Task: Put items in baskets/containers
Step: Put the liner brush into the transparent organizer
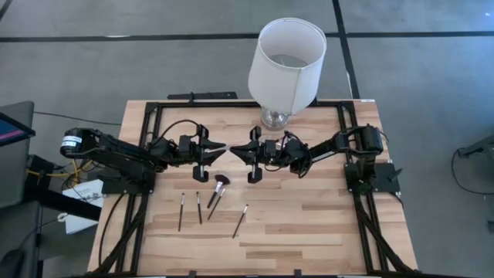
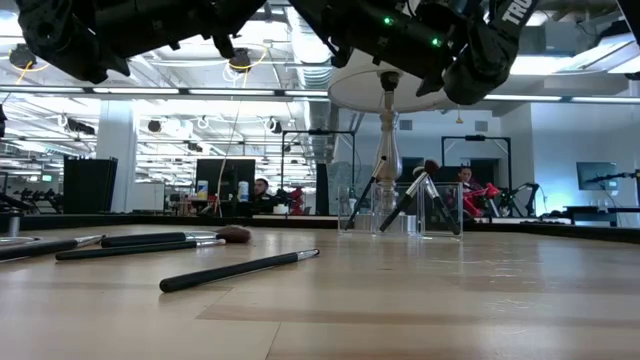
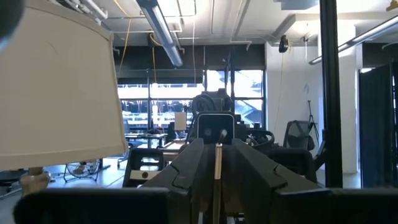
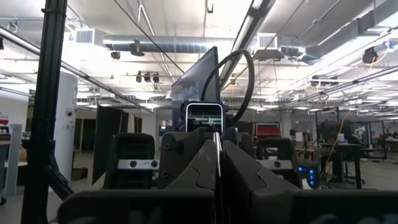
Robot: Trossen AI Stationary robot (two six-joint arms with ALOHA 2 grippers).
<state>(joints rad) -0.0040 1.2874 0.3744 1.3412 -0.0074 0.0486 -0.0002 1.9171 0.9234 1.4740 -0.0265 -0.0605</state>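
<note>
Wooden planks make up my bench (image 1: 309, 224), with an open hall of desks and ceiling lights beyond it. Both my arms are folded at the far middle, facing each other: my left tool (image 1: 218, 147) and my right tool (image 1: 235, 149) hover tip to tip, well above the wood. In the right wrist view the two dark fingers (image 3: 249, 168) meet with only a thin line between them, so that tool is shut on a brush, while my left tool is still part open. I judge this a handover of a brush from one tool to the other, kept high so nothing gets knocked.

Four slim makeup brushes (image 1: 198, 207) and one wider fan-headed brush (image 1: 219, 185) lie loose on the near-left part of the bench, roughly parallel and a little apart, which should leave room to pinch each handle alone. The clear tray (image 2: 440, 212) stands at the far side, near the glass base of the white lampshade (image 1: 287, 58); the low view shows a couple of brushes (image 2: 412, 196) already leaning inside it. So the job looks partly done, with five left to carry across after this one.
</note>
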